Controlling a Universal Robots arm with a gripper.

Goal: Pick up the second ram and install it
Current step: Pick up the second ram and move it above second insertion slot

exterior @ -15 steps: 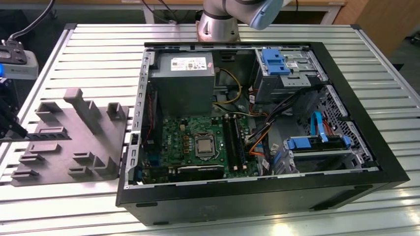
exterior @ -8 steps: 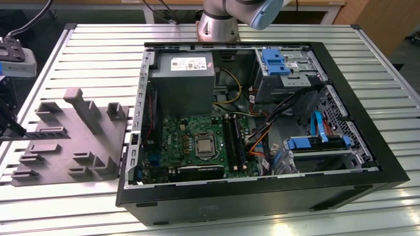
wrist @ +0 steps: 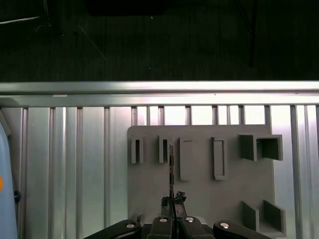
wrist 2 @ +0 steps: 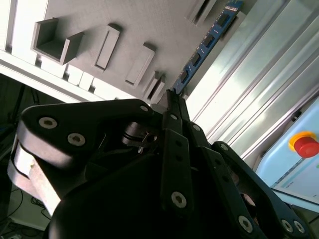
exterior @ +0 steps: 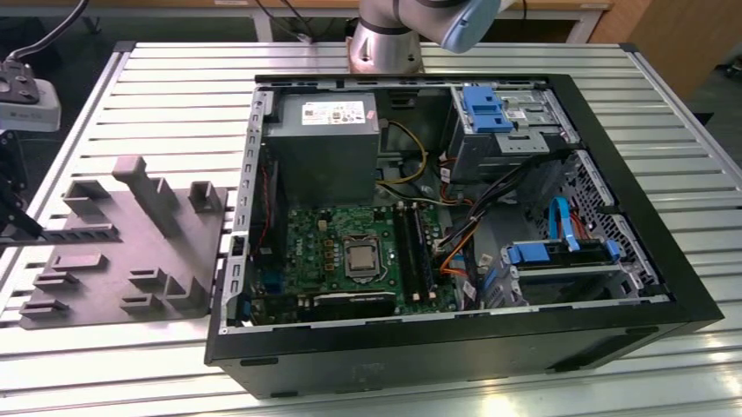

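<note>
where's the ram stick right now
In the second wrist view the ram stick is pinched at one end between the fingers, over the grey slotted tray.

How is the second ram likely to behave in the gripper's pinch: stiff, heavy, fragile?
Probably stiff: the second ram juts straight from the gripper with no visible sag. Likely light, being a slim flat board. It seems pinched near one end, so a bump might pivot it, and its small chips look fragile.

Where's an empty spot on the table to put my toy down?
Bare slats lie between the grey holder and the table's far edge, and beside the computer case on the exterior view's right. Inside the case is crowded with cables. The pincer grips the second ram.
</note>
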